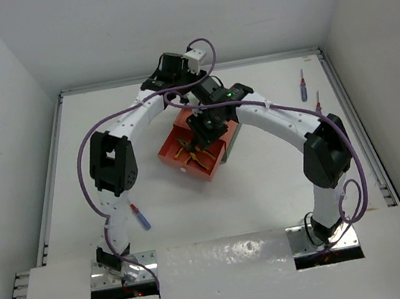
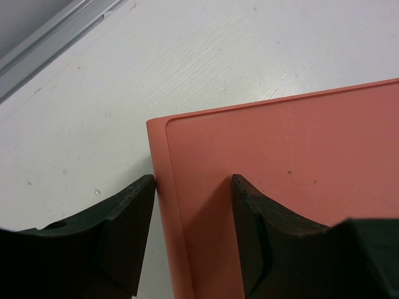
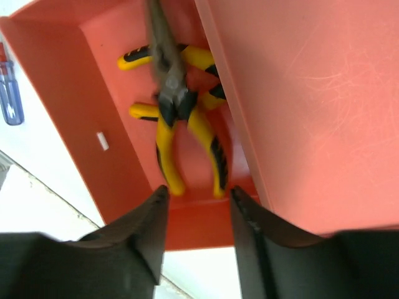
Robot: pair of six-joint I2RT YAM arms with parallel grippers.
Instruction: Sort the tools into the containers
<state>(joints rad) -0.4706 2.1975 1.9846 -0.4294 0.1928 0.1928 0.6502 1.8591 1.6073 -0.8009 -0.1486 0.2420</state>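
Note:
The salmon-red box [image 1: 181, 126] stands mid-table on the dark green box [image 1: 234, 141]. Its drawer [image 1: 168, 155] is pulled out toward the front left. Yellow-handled pliers [image 3: 177, 118] lie in the drawer [image 3: 68, 87], blurred, with more yellow handles under them. My right gripper [image 3: 196, 199] hangs open just above the drawer's back right part, nothing between its fingers. My left gripper [image 2: 193, 187] is open at the red box's back corner [image 2: 168, 131], one finger beside the edge and one over the lid. Screwdrivers lie at the front left [image 1: 141, 217] and far right [image 1: 302, 87], [image 1: 318, 101].
A raised rim [image 1: 355, 123] runs along the table's sides and back, with white walls beyond. In the right wrist view a blue-handled screwdriver [image 3: 9, 93] shows on the table outside the drawer. Purple cables [image 1: 111, 122] loop over both arms.

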